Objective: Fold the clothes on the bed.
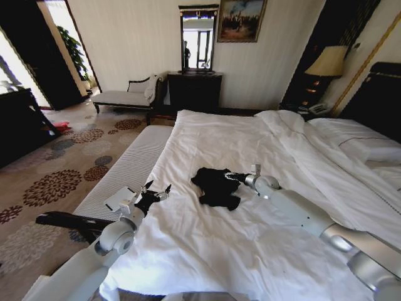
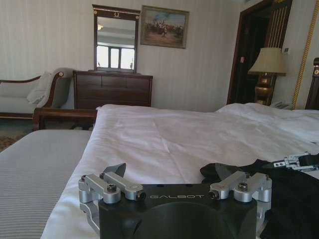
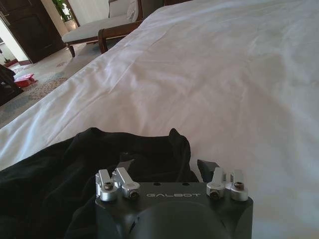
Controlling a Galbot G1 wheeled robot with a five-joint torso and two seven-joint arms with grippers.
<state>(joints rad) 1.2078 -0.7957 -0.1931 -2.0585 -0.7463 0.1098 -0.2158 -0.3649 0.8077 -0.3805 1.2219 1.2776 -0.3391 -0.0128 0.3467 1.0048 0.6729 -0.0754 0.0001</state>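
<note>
one crumpled shirt, two hands closing in

one black shirt (image 1: 216, 187) lies bunched in a heap on the white duvet of the bed (image 1: 250, 138), near the middle of the head view and a little toward 12 o'clock from the robot. it is not spread flat; sleeves and hem cannot be told apart in the folds.

right hand (image 1: 240, 177) sits at the shirt's 3 o'clock edge, low over the cloth, fingers spread; in the right wrist view the dark fabric bulges up just in front of them. whether a fingertip touches the cloth, i cannot tell.

left hand (image 1: 157, 190) hovers at the shirt's 9 o'clock side, near the bed's edge and apart from the cloth, fingers also spread, holding nothing. from its wrist view the shirt (image 2: 279, 194) lies off to the right, with the right hand (image 2: 291, 162) beyond it.

handling, as a judgement: thin cotton, light, limp, not fragile. it will sag and drag rather than keep shape, and the soft duvet may pinch up with it. best grip looks to be an outer edge or corner, one per hand, pulled apart to flatten it.
</note>
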